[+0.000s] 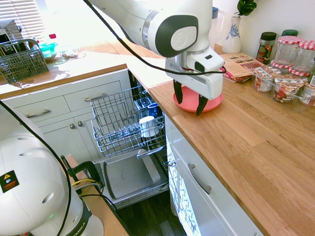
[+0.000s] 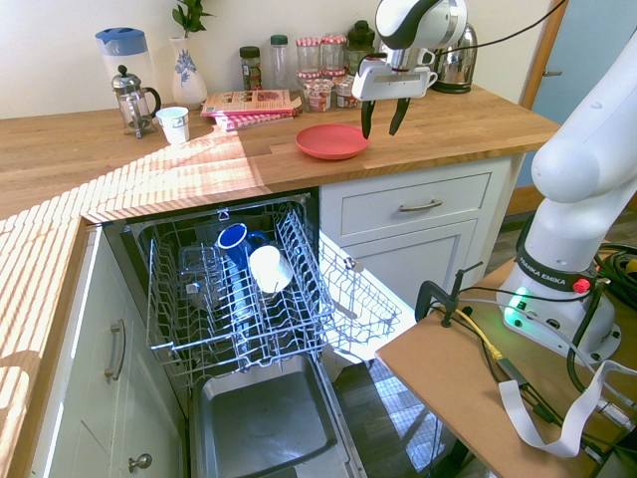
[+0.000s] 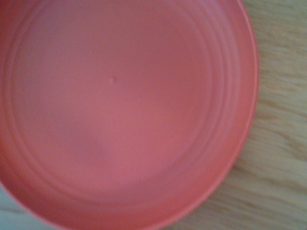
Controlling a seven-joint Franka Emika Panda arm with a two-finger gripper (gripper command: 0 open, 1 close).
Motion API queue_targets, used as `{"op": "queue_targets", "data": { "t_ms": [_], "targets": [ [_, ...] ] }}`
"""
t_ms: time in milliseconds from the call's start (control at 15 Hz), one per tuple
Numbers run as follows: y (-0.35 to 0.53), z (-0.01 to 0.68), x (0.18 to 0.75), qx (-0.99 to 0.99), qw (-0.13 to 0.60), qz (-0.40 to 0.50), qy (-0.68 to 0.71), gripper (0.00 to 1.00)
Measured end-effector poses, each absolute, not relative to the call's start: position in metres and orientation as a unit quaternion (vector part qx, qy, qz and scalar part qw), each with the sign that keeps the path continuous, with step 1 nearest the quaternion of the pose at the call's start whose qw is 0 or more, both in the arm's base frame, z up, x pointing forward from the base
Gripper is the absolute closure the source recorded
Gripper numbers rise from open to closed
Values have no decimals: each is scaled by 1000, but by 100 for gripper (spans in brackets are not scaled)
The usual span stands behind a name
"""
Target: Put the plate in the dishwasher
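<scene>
While the plate (image 2: 331, 140) lies near the counter (image 2: 199, 159) edge, gripper (image 2: 382, 118) spread apart above, clear air around.

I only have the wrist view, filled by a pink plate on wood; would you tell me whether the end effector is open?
Observer: Yes, the end effector is open, above the plate and holding nothing.
Operator: Thank you. Is the dishwasher ready?
Observer: Its door is down and the rack is pulled out.
Operator: Is anything already in the rack?
Observer: A blue cup and a white mug sit in it.
</scene>
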State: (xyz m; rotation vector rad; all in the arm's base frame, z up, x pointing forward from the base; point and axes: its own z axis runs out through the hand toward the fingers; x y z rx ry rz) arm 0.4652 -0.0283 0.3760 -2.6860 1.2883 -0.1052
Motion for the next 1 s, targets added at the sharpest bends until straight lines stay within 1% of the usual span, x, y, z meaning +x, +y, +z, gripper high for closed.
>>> {"op": "queue_targets", "data": {
  "t_ms": [267,333,467,1000],
  "targets": [
    [-47,345,500,-885,135,-15,446,0],
    [-51,341,506,-880,148,-13,451,100],
    [-57,335,510,-873,169,-8,458,100],
    [-60,327,514,-857,195,-6,476,100]
  ]
}}
